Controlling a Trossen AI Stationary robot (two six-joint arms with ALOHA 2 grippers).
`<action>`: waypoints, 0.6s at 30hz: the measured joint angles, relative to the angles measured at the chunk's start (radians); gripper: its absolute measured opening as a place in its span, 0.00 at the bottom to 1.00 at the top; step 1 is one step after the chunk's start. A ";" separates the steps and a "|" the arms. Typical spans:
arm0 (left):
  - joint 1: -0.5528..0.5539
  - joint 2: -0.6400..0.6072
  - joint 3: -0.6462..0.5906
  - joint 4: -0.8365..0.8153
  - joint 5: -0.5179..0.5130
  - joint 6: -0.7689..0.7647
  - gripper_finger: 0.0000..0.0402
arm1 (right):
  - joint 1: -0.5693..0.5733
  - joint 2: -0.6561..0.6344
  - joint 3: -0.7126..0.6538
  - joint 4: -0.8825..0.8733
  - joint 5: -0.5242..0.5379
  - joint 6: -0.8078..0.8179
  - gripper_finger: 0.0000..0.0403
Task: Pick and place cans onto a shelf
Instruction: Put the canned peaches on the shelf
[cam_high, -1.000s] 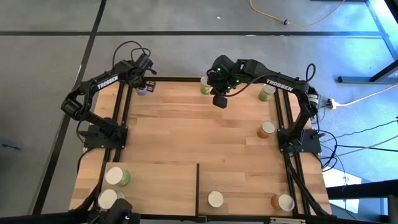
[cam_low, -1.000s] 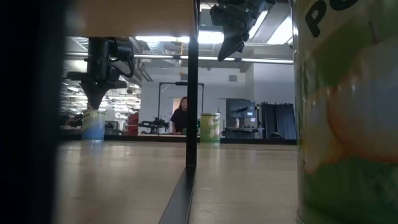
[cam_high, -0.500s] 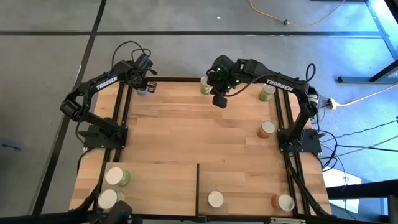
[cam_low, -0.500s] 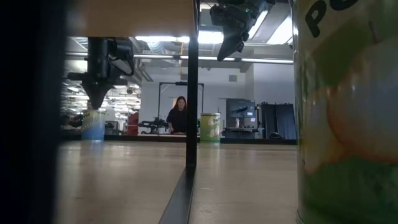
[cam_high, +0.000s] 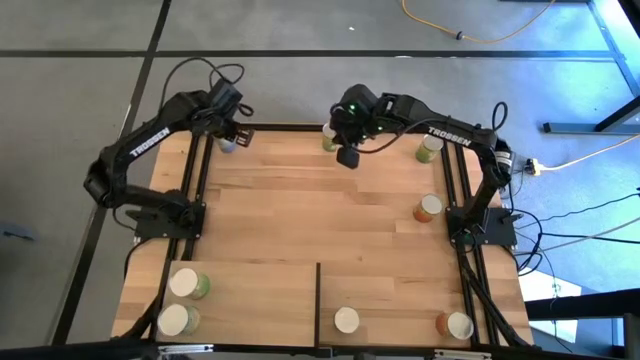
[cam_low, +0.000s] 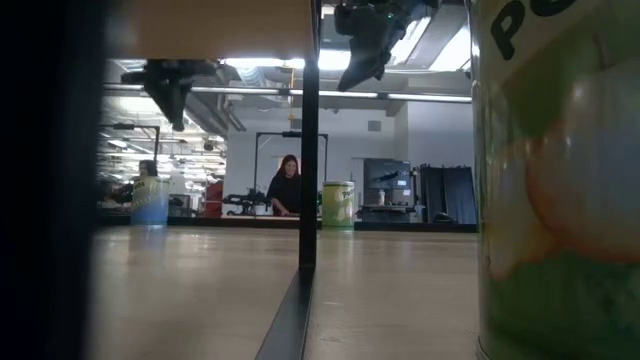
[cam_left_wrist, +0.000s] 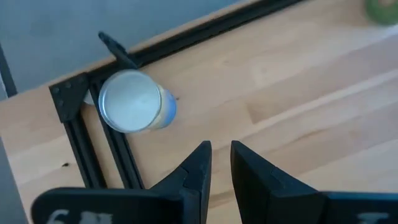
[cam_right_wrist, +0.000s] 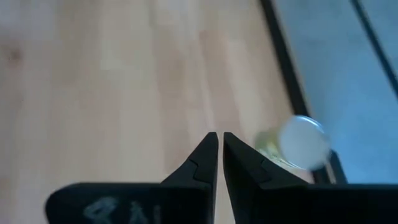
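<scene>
Left fingers (cam_left_wrist: 199, 163) nearly closed, gripping nothing; the left gripper (cam_high: 228, 128) has lifted off the blue can (cam_left_wrist: 134, 102) at eleven o'clock, pick unmade. Right gripper (cam_high: 347, 156) clenched, empty.

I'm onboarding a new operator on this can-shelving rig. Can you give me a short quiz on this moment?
1. How many cans stand on the shelf?
2. True or false: the left gripper holds nothing, and the blue can near it stands free.
3. Which can is nearest the right gripper? A) the green can at the far edge B) the orange can on the right side C) a can on the shelf
Key: 1. Two. 2. True. 3. A.
</scene>
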 joint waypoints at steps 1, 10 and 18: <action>-0.005 -0.011 0.006 0.002 0.000 0.000 0.13 | -0.010 0.004 0.000 0.000 0.022 0.011 0.07; -0.058 -0.127 0.015 0.003 0.058 -0.044 0.13 | -0.073 0.070 0.000 -0.007 -0.004 0.038 0.07; -0.105 -0.226 0.017 0.018 0.041 -0.055 0.13 | -0.142 0.162 0.000 -0.006 -0.180 0.075 0.07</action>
